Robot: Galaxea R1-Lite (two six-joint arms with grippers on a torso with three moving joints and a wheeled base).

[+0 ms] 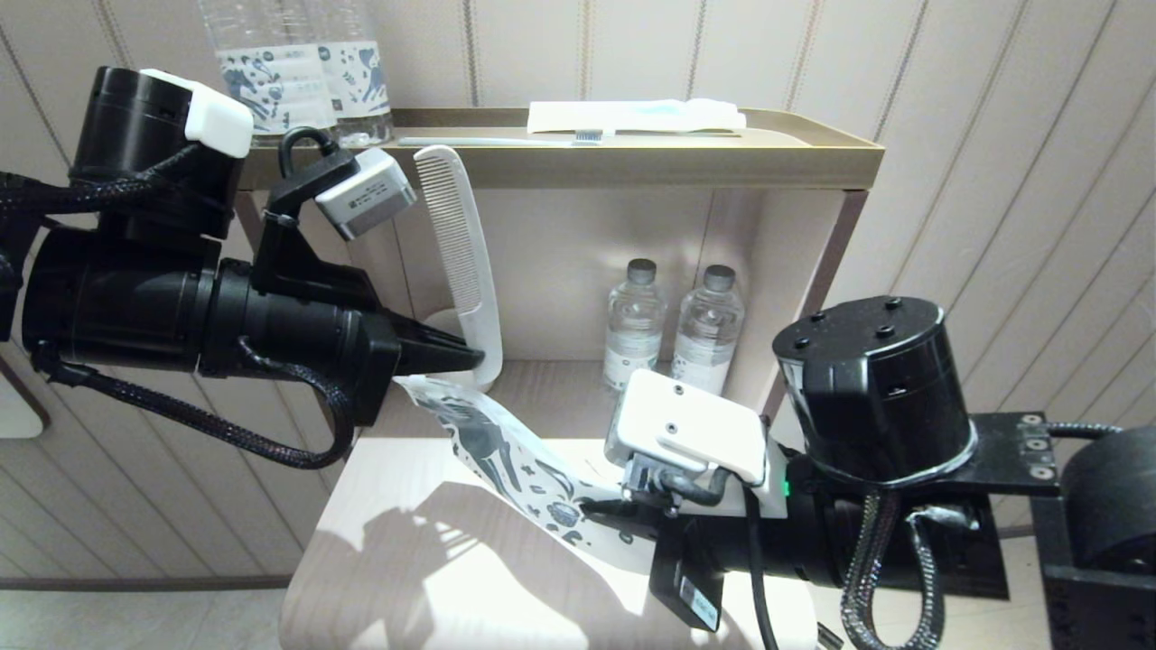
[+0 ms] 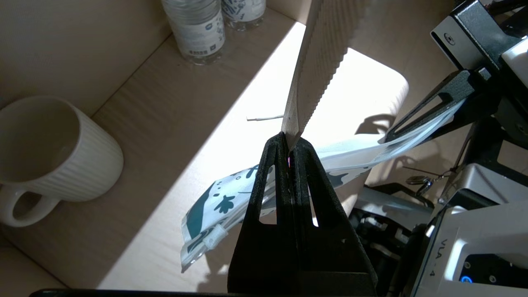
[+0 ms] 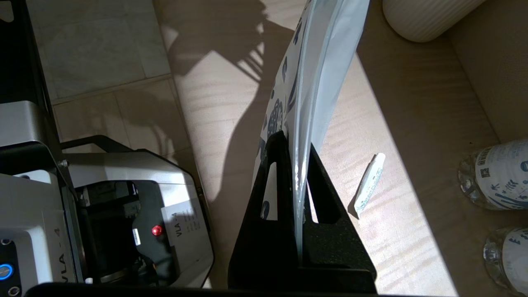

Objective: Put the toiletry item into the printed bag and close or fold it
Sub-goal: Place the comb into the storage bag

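Observation:
The white comb (image 1: 462, 262) stands almost upright in front of the shelf, and my left gripper (image 1: 471, 358) is shut on its lower handle end. In the left wrist view the comb (image 2: 319, 57) rises from the closed jaws of the left gripper (image 2: 289, 145). The printed bag (image 1: 492, 447) hangs slanted in the air over the table. Its upper end, with the zip slider (image 2: 214, 237), sits just below the left gripper. My right gripper (image 1: 593, 511) is shut on the bag's lower end. In the right wrist view the bag (image 3: 319, 70) runs edge-on out of the right gripper (image 3: 298, 145).
A ribbed white mug (image 2: 49, 152) stands at the back left of the table (image 1: 406, 578), and two water bottles (image 1: 673, 320) stand in the alcove. A small white packet (image 3: 369, 185) lies on the table. The shelf tray (image 1: 813, 162) carries a toothbrush (image 1: 506, 141), a packet and bottles (image 1: 289, 72).

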